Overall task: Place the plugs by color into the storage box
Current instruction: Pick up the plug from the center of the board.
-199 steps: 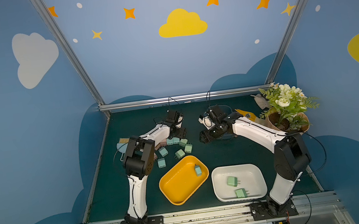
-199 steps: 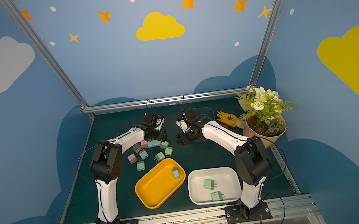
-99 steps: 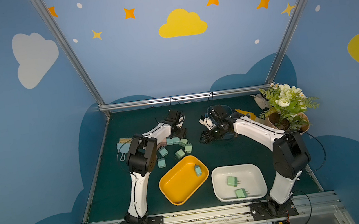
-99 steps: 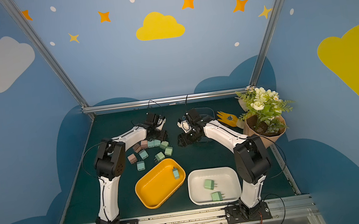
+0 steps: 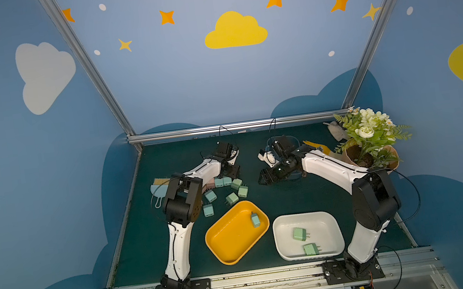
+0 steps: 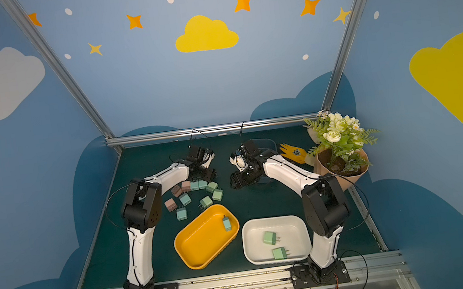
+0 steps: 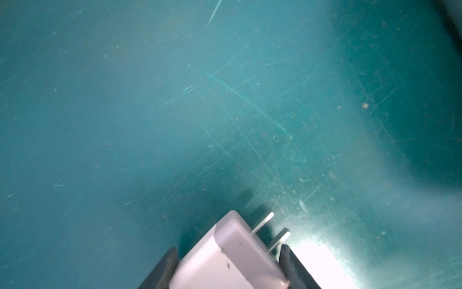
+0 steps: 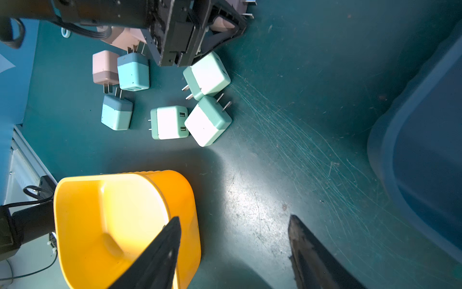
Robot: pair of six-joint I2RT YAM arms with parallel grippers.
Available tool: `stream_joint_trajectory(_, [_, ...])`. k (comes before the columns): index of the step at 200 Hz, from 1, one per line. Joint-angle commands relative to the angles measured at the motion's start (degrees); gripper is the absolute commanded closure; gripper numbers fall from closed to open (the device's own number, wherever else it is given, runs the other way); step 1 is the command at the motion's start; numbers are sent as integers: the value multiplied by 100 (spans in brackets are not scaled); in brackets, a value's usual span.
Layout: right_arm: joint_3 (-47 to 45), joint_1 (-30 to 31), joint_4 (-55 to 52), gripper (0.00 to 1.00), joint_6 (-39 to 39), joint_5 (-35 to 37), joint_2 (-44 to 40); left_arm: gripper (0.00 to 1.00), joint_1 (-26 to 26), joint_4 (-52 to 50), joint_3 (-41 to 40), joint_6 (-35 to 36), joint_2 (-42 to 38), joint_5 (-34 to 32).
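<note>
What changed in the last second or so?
The left end effector closed around a pink plug. The right end effector, open and empty, barely moved. The yellow bin, white bin and loose plugs stayed put.

A pink plug [image 7: 225,260], light-blue plugs [image 8: 133,72] and mint plugs [image 8: 207,75] are seen on a scratched dark-teal worktop [image 8: 300,125], with a yellow tray [image 5: 227,240] and a white tray [image 5: 322,224].

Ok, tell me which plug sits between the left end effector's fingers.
The pink plug: it alone sits between the left end effector's fingers. The other plugs lie loose with no fingers around them.
</note>
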Motion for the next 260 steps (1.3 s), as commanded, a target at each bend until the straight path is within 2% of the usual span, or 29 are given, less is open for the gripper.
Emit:
stream_joint_trajectory(1, [199, 13, -159, 32, 62, -110, 34, 47, 36, -88, 91, 139, -168, 30])
stream_joint_trajectory(96, [182, -44, -132, 33, 356, -122, -626, 49, -171, -21, 200, 297, -825, 323])
stream_joint_trajectory(143, [-56, -159, -348, 32, 139, 701, -1189, 49, -649, -127, 589, 485, -833, 361])
stream_joint_trajectory(160, [-312, -242, -352, 31, 276, 1214, -1530, 49, -842, -258, 896, 451, -711, 499])
stream_joint_trajectory(185, [-716, -488, -383, 31, 336, 1495, -2019, 49, -1173, -379, 1383, 426, -448, 508])
stream_joint_trajectory(217, [-1309, -1003, -354, 28, 1046, 1791, -2505, 49, -1477, -423, 2163, 273, 111, 675])
stream_joint_trajectory(260, [-2010, -1455, -300, 28, 1266, 1815, -2992, 49, -1675, -618, 3889, 46, 1364, 824])
